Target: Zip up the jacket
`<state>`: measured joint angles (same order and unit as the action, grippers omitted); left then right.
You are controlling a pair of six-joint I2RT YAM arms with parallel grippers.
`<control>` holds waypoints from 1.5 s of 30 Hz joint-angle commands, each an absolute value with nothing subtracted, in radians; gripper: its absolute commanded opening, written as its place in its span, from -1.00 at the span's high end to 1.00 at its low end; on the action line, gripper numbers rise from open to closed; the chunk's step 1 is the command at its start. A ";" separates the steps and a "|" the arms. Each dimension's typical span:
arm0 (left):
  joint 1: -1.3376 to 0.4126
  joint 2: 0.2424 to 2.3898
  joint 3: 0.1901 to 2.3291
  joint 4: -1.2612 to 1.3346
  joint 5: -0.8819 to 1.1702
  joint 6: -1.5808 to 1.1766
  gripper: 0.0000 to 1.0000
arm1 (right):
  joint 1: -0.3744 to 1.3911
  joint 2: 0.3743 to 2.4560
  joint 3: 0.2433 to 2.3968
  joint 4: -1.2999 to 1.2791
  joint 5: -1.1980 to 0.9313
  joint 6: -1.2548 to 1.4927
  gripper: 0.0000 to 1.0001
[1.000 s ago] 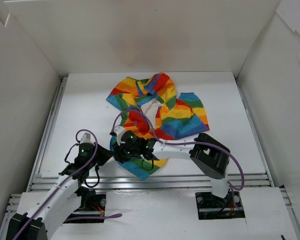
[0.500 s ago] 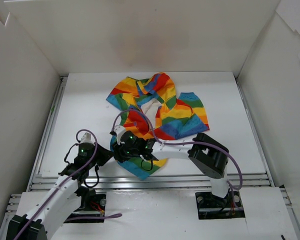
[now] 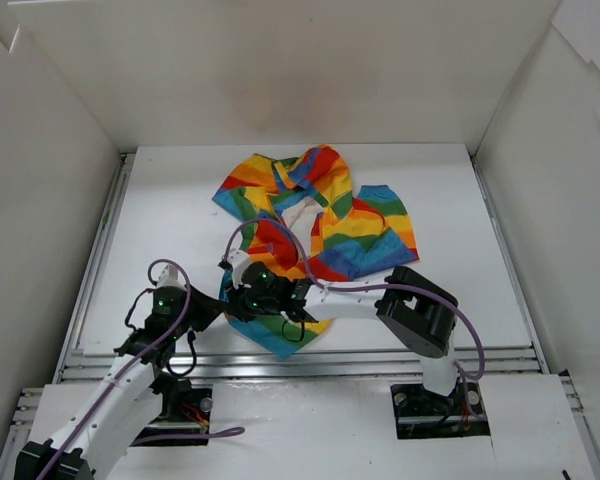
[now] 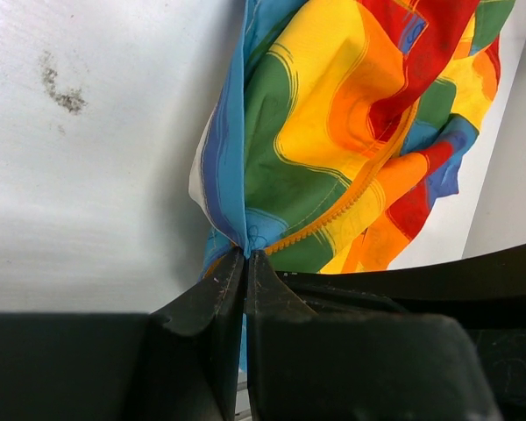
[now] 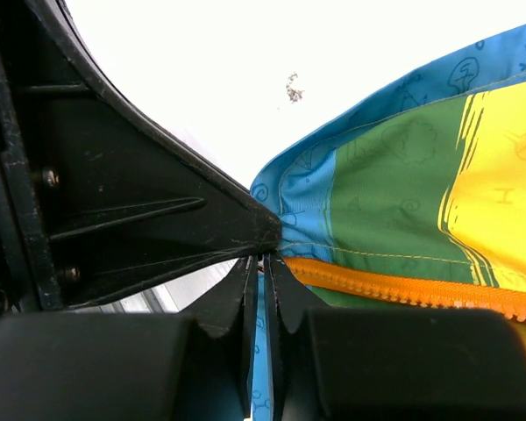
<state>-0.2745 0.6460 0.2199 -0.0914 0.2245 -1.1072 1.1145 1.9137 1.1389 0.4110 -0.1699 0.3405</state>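
The rainbow-striped jacket (image 3: 325,215) lies crumpled in the middle of the white table, its white lining showing near the hood. My left gripper (image 3: 220,298) is shut on the jacket's blue bottom hem (image 4: 232,219), right where the orange zipper (image 4: 351,206) begins. My right gripper (image 3: 242,297) meets it at the same corner, jaws shut on the blue hem at the low end of the orange zipper (image 5: 403,288). In the right wrist view the left gripper's black finger (image 5: 140,224) touches the same spot. The zipper slider is hidden.
White walls enclose the table (image 3: 160,220) on three sides. A metal rail (image 3: 310,357) runs along the near edge in front of the arm bases. A small dark smudge (image 4: 61,88) marks the table left of the hem.
My left arm has barely moved, and the right gripper has stayed almost still. The jacket's lower corner is still where it was.
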 commanded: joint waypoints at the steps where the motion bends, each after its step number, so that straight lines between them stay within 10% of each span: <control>1: -0.276 0.631 0.265 -0.106 0.256 -1.095 1.00 | 1.120 1.858 1.121 0.540 -0.140 0.357 1.00; 26: -0.258 0.542 0.276 -0.210 0.255 -1.054 1.00 | 1.104 1.703 0.942 0.626 -0.133 0.439 1.00; 30: -0.258 0.543 0.278 -0.206 0.261 -1.055 1.00 | 1.118 1.758 1.009 0.595 -0.178 0.391 0.40; 34: -0.258 0.537 0.273 -0.204 0.265 -1.058 1.00 | 1.117 1.787 1.041 0.585 -0.190 0.403 0.30; 45: -0.249 0.522 0.270 -0.204 0.276 -1.058 1.00 | 1.120 1.832 1.068 0.577 -0.199 0.422 0.50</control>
<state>-0.2531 0.5251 0.2211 -0.2436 0.2554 -1.0683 1.1137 1.8515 1.0473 0.5129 -0.1955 0.4191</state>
